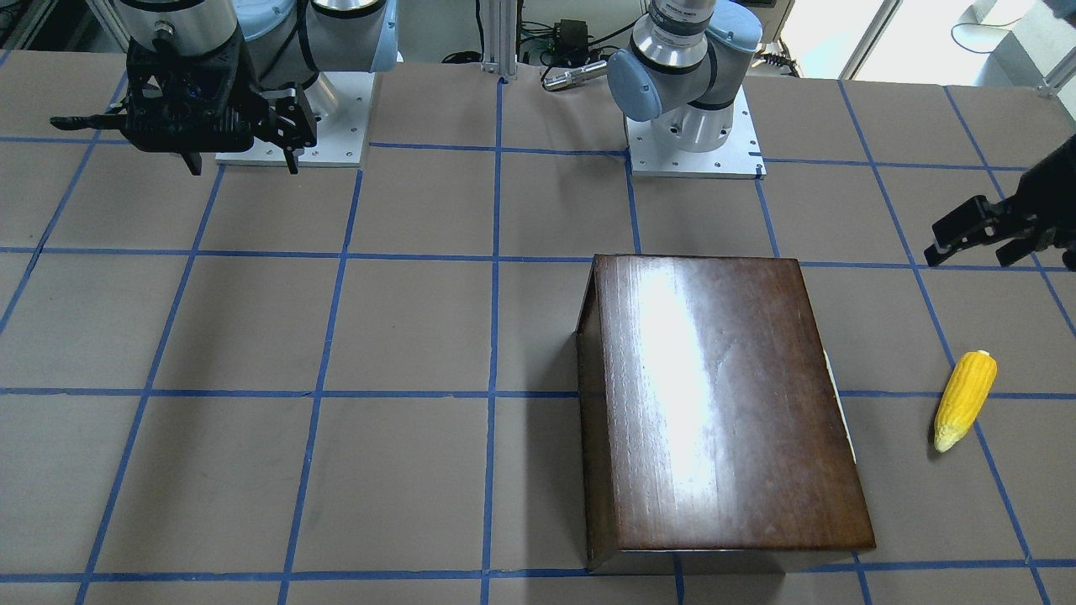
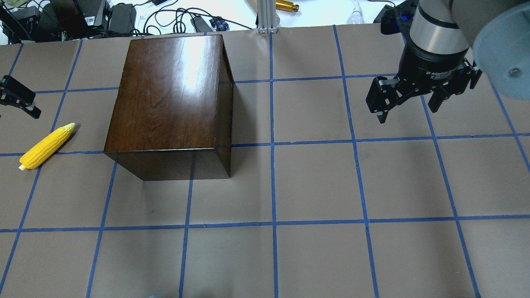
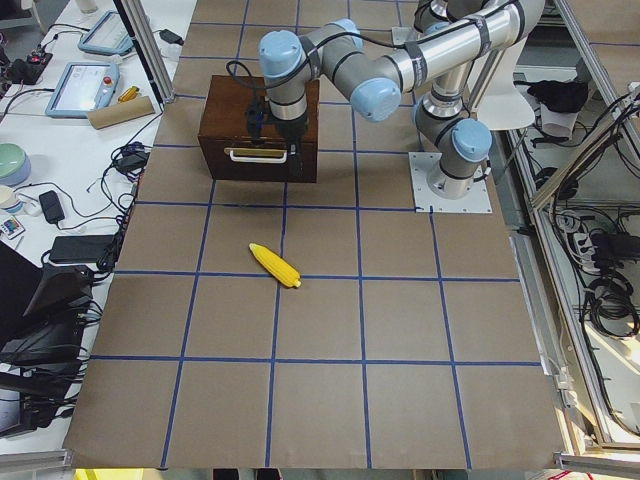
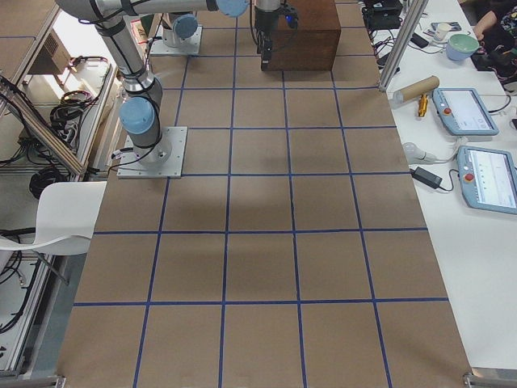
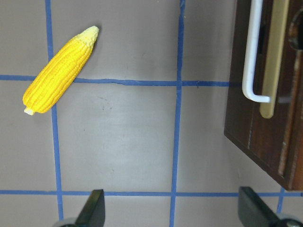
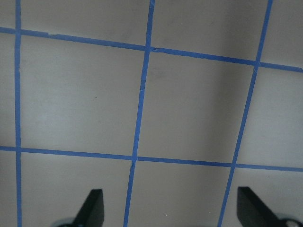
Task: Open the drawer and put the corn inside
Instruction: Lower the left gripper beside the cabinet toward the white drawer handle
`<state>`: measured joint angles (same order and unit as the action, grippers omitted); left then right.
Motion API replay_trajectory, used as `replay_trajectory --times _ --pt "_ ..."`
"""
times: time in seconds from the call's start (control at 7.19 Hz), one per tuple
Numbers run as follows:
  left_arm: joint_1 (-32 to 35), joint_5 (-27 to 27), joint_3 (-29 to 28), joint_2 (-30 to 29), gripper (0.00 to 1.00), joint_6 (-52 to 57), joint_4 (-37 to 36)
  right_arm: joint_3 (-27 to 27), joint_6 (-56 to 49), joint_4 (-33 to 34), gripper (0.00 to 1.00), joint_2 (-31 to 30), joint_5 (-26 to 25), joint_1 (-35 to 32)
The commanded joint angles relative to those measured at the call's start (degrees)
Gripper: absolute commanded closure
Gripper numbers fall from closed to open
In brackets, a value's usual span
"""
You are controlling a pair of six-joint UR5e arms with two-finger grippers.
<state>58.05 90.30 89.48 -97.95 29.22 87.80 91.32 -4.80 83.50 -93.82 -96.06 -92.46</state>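
Observation:
The glossy dark-brown box [image 2: 165,99] stands on the table's left half. Its drawer is shut; the front panel with its metal handle [image 5: 253,61] faces left and also shows in the exterior left view [image 3: 255,155]. The yellow corn [image 2: 47,145] lies on the table to the left of the box, also in the left wrist view [image 5: 59,71], but to its right in the front-facing view [image 1: 965,412]. My left gripper [image 5: 173,213] is open and empty, above the table between the corn and the drawer front [image 2: 20,101]. My right gripper [image 2: 408,114] is open and empty, over bare table far right of the box.
The brown table [image 2: 314,186] carries a grid of blue tape. Cables and devices lie beyond its far edge [image 2: 124,16]. The arm bases [image 1: 693,143] stand at the robot's side of the table.

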Motion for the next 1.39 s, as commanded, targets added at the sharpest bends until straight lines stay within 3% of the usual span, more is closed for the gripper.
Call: replay_trajectory --times 0.0,0.28,0.7,1.25 --pt "-0.04 -0.04 1.66 -7.58 0.00 -0.12 -9.18 0.00 -0.03 0.00 0.00 -0.05 0.00 0.00" --pt "0.13 -0.82 2.89 -11.20 0.00 -0.04 -14.13 0.00 0.06 0.00 0.00 0.04 0.00 0.00" --pt "0.74 -17.37 2.90 -11.57 0.00 1.89 -12.83 0.00 -0.03 0.00 0.00 -0.05 0.09 0.00" --pt "3.65 -18.84 2.63 -12.27 0.00 4.53 -11.86 0.00 0.06 0.00 0.00 -0.05 0.09 0.00"
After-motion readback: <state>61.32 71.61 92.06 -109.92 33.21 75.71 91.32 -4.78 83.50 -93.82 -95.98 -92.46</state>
